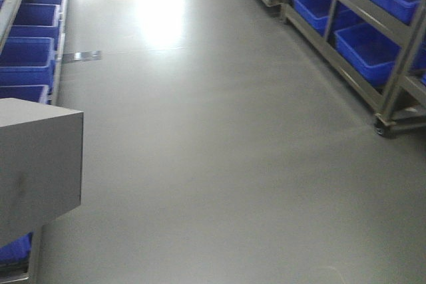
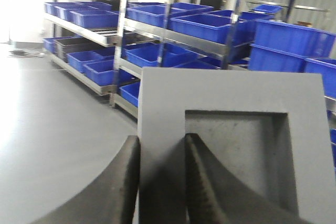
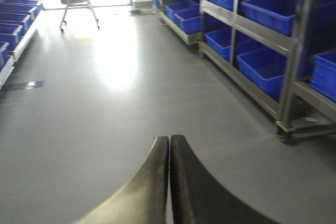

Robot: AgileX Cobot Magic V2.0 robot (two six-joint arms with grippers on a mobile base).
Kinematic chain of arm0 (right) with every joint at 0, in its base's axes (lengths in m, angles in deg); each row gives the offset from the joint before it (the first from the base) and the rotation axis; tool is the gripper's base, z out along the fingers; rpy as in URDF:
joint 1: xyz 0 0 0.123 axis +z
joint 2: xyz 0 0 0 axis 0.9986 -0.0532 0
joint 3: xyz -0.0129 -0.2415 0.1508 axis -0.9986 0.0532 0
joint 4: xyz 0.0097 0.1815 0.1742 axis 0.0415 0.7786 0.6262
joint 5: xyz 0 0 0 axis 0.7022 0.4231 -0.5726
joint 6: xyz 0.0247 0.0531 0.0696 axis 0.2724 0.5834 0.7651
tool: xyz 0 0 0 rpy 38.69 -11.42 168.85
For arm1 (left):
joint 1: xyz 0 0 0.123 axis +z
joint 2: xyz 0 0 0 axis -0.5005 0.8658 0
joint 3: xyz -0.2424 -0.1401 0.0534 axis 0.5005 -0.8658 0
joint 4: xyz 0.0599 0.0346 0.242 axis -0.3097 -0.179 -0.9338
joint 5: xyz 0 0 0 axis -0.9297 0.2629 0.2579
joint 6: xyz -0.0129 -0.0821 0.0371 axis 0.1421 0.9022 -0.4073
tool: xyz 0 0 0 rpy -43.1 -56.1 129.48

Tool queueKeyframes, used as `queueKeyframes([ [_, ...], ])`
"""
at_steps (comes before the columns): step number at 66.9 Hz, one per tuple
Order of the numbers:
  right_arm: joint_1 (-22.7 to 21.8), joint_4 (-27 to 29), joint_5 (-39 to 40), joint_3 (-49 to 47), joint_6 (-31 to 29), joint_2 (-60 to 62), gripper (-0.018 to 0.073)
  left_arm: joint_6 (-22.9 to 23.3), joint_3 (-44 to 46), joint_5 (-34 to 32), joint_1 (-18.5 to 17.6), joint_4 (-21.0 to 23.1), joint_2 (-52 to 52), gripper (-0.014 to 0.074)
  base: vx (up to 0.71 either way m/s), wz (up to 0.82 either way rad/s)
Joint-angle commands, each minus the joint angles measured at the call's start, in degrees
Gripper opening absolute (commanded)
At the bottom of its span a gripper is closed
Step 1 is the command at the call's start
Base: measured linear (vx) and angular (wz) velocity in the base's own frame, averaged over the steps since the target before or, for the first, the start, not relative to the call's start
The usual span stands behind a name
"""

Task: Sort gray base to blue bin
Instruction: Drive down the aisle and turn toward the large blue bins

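My left gripper (image 2: 162, 139) is shut on the gray base (image 2: 231, 103). Its dark fingers clamp the block's left wall, and the shallow square recess faces the left wrist camera. The base also shows in the front view (image 1: 36, 164) as a gray block at the left edge, held above the floor. Blue bins (image 2: 202, 27) fill the metal racks behind it. More blue bins (image 1: 373, 51) sit on the right rack in the front view. My right gripper (image 3: 169, 139) is shut and empty over bare gray floor.
Metal racks (image 1: 393, 98) on wheels line the right side of the aisle. A second row of blue bins (image 1: 26, 58) lines the left side. Open gray floor (image 1: 213, 164) runs between them. An office chair (image 3: 71, 1) stands far down the aisle.
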Motion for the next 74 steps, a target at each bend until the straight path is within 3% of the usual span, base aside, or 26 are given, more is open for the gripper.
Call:
queueKeyframes([
  [1,0.0,-0.2,4.2,0.1,-0.7,-1.0,-0.0005,0.2,1.6,-6.3,-0.1,0.3,0.2,0.0002,0.15,0.45],
  [30,0.0,-0.2,4.2,0.1,-0.7,-1.0,-0.0005,0.2,1.6,-6.3,-0.1,0.3,0.2,0.0002,0.18,0.18],
  [74,0.0,-0.2,4.2,0.1,-0.7,-1.0,-0.0005,0.2,1.6,-6.3,-0.1,0.3,0.2,0.0002,0.30,-0.19],
])
